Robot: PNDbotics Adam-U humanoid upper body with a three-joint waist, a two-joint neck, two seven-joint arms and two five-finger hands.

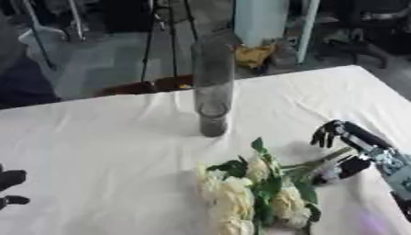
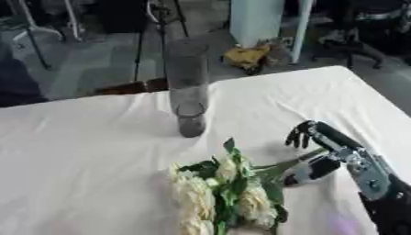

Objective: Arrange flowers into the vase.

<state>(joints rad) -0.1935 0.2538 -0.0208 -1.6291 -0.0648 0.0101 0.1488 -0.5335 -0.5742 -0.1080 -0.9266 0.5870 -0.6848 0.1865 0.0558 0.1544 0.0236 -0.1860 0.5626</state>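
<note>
Between the curled fingers and the thumb of the right hand ran the green stems of the flowers, and the hand seemed to be still open round those stems, though the exact contact was blurred. From there the stems led away to the hand's left, where the bunch of pale cream blooms and dark green leaves lay on its side on the white tablecloth, the heads pointing toward the near edge. Beyond the fingertips, farther up the cloth and to their left, stood the tall clear glass vase, upright, well apart from both hand and bouquet. Behind the knuckles the silver and black wrist ran off toward the lower right. Far across the cloth, at the lower left edge, the left hand showed only dark fingertips, too little to tell whether it was clenched or relaxed.
</note>
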